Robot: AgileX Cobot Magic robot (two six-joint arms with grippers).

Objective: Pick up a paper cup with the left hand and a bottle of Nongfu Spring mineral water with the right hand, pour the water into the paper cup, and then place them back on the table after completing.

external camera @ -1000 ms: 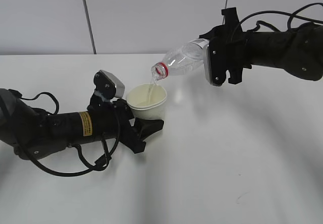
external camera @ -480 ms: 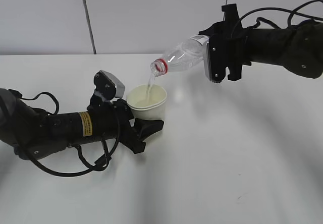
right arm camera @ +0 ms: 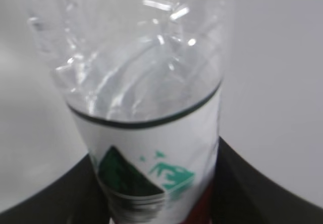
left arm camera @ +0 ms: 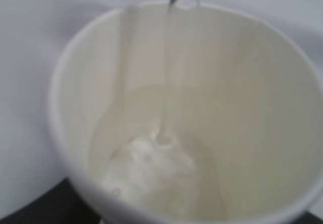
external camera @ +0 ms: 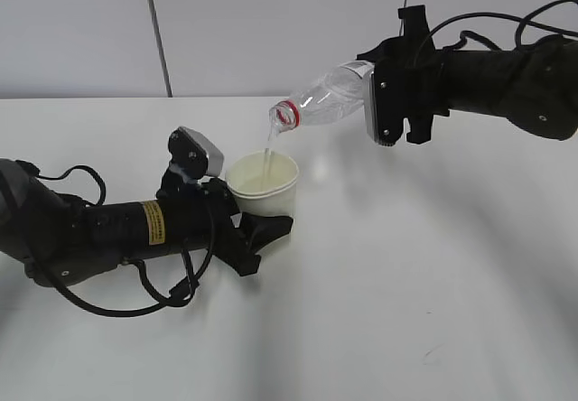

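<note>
**Pour under way: bottle held higher, cup steady**

Since a second ago the bottle point(external camera: 327, 99) has risen a little, so its red-ringed neck now sits higher above the cup's rim than it did, and the stream falling from it is longer. My right arm has risen by the same small amount. On the left side I see no change: arm, cup and cable lie as they were.

My right hand point(external camera: 386, 94) is clamped on the bottle's labelled lower body, its fingers part-way apart at the bottle's width. In the right wrist view the white label with its green mark sits between the two black fingers point(right arm camera: 251, 192), and the clear, crumpled upper part of the bottle extends away from the hand. The bottle is tilted neck-down, pointing off to the left of the hand and toward the cup.

My left hand point(external camera: 264, 227) is clamped on the paper cup point(external camera: 264, 184), its fingers spread to the cup's width and holding it low on its wall. The cup stands upright just ahead of the hand, and I cannot tell whether its base touches the table point(external camera: 433, 275) or is lifted clear.

From the bottle's mouth a thin stream of the water point(external camera: 268, 153) drops into the cup. The left wrist view looks straight down into the cup, where the stream lands near the middle and churns a shallow pool at the bottom.
</note>
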